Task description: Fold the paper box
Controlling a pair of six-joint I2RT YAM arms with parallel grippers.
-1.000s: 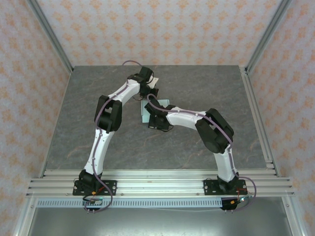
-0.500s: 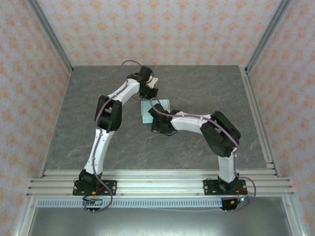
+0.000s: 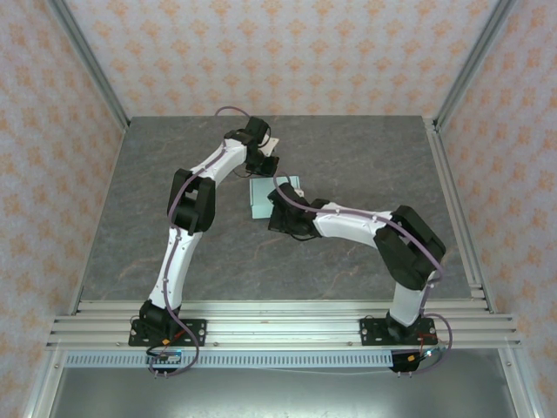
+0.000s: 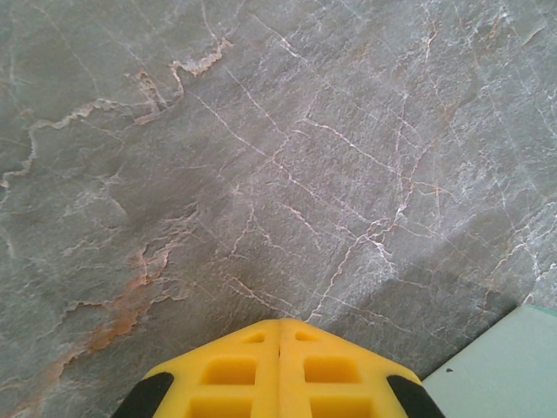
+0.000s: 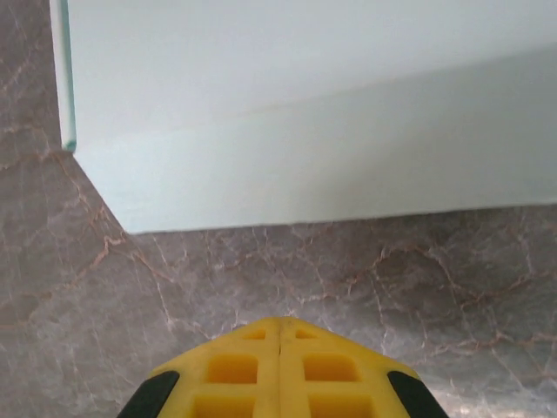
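Top external view: I find the paper box (image 3: 264, 195) lying on the grey marble table (image 3: 365, 157) between the two arms, near mid-table. The left gripper (image 3: 265, 163) stands just beyond the box's far edge, toward its left corner. The right gripper (image 3: 280, 197) reaches in from the near right and covers the near-right part of the box. From this height I cannot tell whether either gripper touches the card.

Left wrist view: the left gripper (image 4: 278, 326) has its yellow fingertips pressed together, with only a thin seam between them and nothing pinched. Bare table (image 4: 261, 157) lies ahead of the tips. A pale mint corner of the paper box (image 4: 509, 370) sits to the right of the fingers, level with them and apart from them, with a soft shadow on the stone beside it.

Right wrist view: the right gripper (image 5: 278, 324) is likewise pressed together and holds nothing. The paper box (image 5: 305, 113) lies directly ahead of the tips and spans the frame from the left margin past the right. A strip of table (image 5: 174, 287) separates it from the fingers, so there is no contact. One crease runs across the card, slightly tilted, with a lighter panel beyond it and a shaded panel on the gripper's side. The shaded panel's left end is cut at a slant. A thin greenish edge shows at the far left.
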